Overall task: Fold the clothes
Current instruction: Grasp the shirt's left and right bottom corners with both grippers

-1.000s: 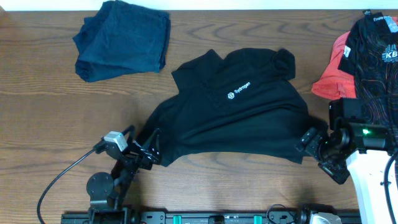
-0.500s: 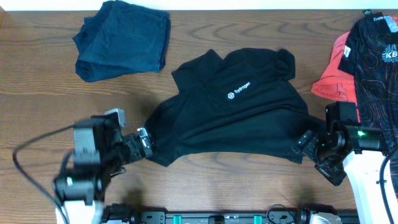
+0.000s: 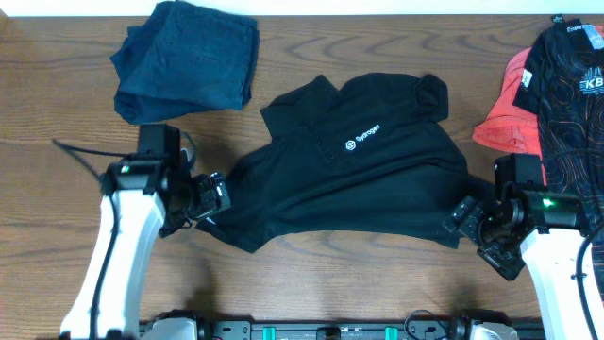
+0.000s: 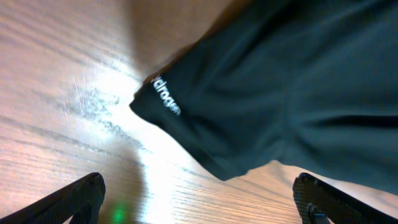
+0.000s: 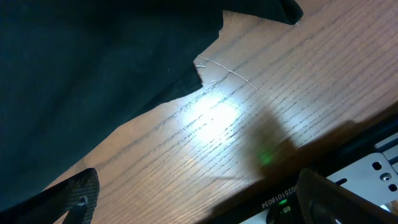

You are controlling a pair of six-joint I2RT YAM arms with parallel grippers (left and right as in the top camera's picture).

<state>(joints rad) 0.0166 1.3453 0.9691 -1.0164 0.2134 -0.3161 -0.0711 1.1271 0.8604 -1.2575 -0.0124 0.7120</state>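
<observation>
A plain black shirt (image 3: 359, 179) with a small white logo lies spread and rumpled on the wooden table. My left gripper (image 3: 215, 196) is open and empty at the shirt's lower left edge. In the left wrist view the black shirt (image 4: 280, 93) with small white lettering lies just ahead of the open jaws (image 4: 199, 202). My right gripper (image 3: 464, 225) is open and empty at the shirt's lower right corner. In the right wrist view the shirt's hem (image 5: 93, 74) lies ahead of the open jaws (image 5: 199, 199), over bare wood.
A folded navy garment (image 3: 187, 59) lies at the back left. A coral-pink garment (image 3: 505, 109) and a black one with red lines (image 3: 571, 85) lie piled at the right edge. A black rail (image 3: 330, 331) runs along the table's front edge.
My left arm has come down and turned its wrist, with its gripper still at the shirt's lower left edge. The right arm has hardly moved.
</observation>
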